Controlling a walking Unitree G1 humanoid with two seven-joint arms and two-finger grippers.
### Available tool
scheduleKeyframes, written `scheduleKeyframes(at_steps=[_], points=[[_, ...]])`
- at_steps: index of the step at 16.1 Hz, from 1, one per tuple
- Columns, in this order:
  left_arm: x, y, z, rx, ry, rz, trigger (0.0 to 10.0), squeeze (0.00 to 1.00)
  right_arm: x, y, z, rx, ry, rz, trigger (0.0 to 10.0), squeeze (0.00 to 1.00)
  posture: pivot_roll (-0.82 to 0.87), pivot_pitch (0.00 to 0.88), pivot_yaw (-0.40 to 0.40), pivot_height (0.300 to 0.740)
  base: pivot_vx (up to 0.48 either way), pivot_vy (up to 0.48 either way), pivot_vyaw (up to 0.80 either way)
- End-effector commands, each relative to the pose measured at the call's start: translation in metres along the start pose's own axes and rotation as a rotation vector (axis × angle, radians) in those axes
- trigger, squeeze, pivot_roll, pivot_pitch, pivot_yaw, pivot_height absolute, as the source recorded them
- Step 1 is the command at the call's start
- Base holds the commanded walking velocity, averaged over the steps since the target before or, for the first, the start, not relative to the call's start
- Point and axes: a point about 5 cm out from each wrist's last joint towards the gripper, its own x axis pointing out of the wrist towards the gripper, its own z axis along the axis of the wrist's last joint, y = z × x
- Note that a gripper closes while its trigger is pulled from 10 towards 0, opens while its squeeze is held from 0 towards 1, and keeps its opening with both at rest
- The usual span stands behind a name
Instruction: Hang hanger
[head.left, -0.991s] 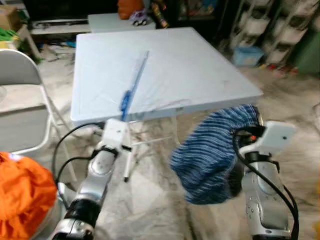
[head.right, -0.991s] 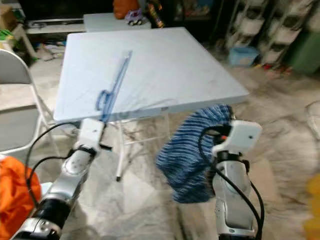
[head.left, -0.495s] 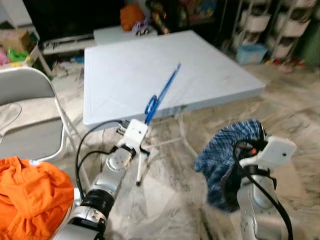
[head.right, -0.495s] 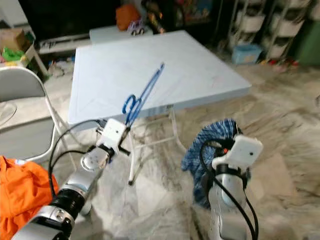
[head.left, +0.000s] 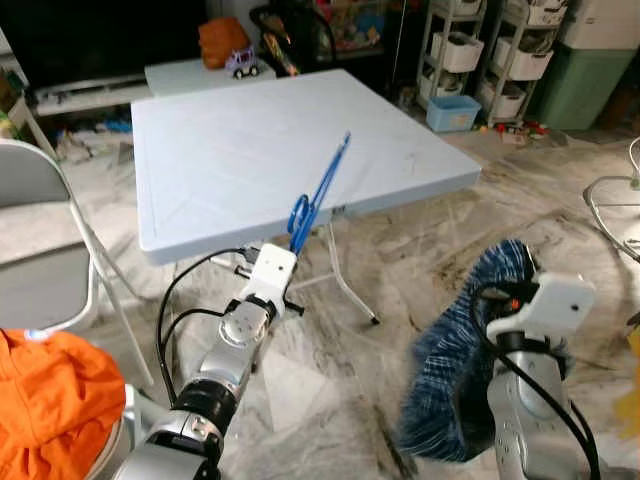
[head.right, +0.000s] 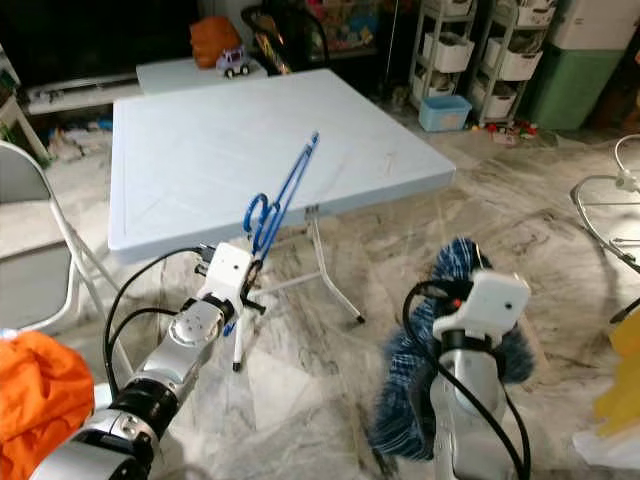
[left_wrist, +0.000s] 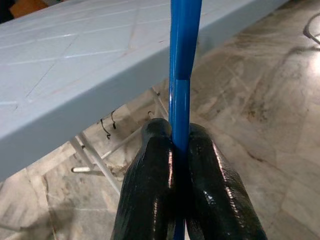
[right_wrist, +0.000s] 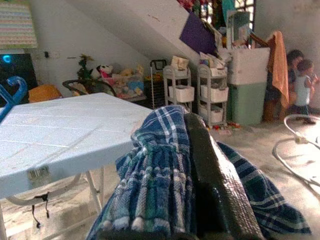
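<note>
Gripping blue hanger (head.left: 318, 196) upright, left claw (left_wrist: 181, 150) clamped, right claw (right_wrist: 200, 165) holding plaid cloth (head.left: 462, 375).

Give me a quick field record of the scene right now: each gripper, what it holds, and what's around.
left gripper: shut on blue hanger, raised at the table's near edge
right gripper: shut on plaid cloth, cloth hangs toward the floor
table: light blue, folding
chair: grey, on the robot's left
orange cloth: low on the left
</note>
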Motion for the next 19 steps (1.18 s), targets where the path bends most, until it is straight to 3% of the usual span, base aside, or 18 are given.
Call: scheduleKeyframes(at_steps=[1,3,8,10,19], points=[[0.001,0.009,0.007,0.002,-0.040,0.044,10.0,0.00,0.006,0.007,0.009,-0.016,-0.038,0.049,10.0,0.00,0.12,0.000,-0.026,0.740,0.281,0.000,0.57],[0.001,0.015,0.017,0.031,-0.096,0.091,10.0,0.00,0.009,0.007,0.013,-0.025,-0.051,0.060,10.0,0.00,0.12,0.000,-0.033,0.740,0.336,0.000,0.57],[0.000,0.035,0.038,0.013,-0.171,0.221,10.0,0.00,0.017,0.004,0.029,-0.072,-0.101,0.094,10.0,0.00,0.12,0.000,-0.046,0.740,0.321,0.000,0.54],[0.000,0.031,0.044,-0.005,-0.198,0.215,10.0,0.00,0.019,0.003,0.030,-0.078,-0.104,0.096,10.0,0.00,0.13,0.000,-0.050,0.740,0.298,0.000,0.52],[-0.005,0.028,0.037,-0.008,-0.174,0.220,10.0,0.00,0.021,0.002,0.033,-0.095,-0.099,0.124,10.0,0.00,0.14,0.000,-0.071,0.740,0.282,0.000,0.45]])
